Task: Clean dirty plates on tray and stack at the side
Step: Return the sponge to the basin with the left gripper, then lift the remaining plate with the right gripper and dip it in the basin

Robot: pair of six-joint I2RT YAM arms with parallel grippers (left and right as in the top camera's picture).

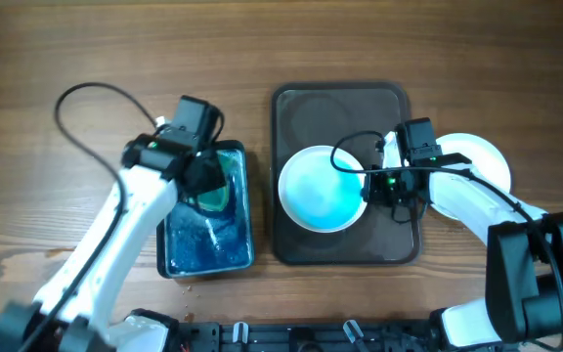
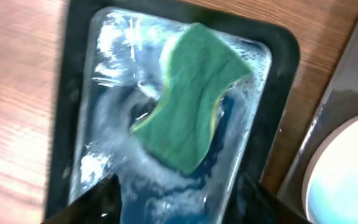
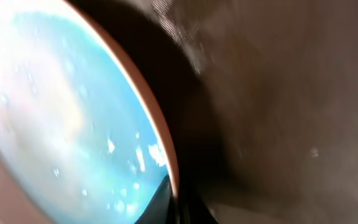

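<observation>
Green on top with a yellow layer beneath, the waisted kitchen sponge (image 2: 188, 102) lies loose in the blue rectangular plastic tub (image 1: 207, 246), just ahead of the left gripper (image 2: 180, 186). That gripper's fingers (image 2: 101, 202) stand spread to either side with nothing between them. I judge the sponge is left there to soak, since the tub holds only shallow, foamy, blue-tinted water besides. To that gripper's right sits the dark brown rectangular tray (image 1: 345, 106) with rounded corners and a raised rim, and the only thing in it is one round, white, shallow blue-smeared plate (image 1: 319, 188). The right gripper (image 1: 369, 186) reaches in from the tray's right side, its jaws pressed together on the rim of the blue-smeared plate directly in front of them. In the wrist view the rim runs down into the fingertip (image 3: 166, 202) and a dark shadow lies under the plate, so it looks tipped up off the tray floor, probably steadied or angled for wiping. Its face is wet, pale blue with white flecks, so the cleaning looks unfinished. Behind the right gripper, on the wrist side, a plain white round plate (image 1: 482, 156) lies beside the tray on the wooden table (image 1: 86, 49), partly under the arm. It is presumably the start of the stack; whether it is one plate or two I cannot tell.
</observation>
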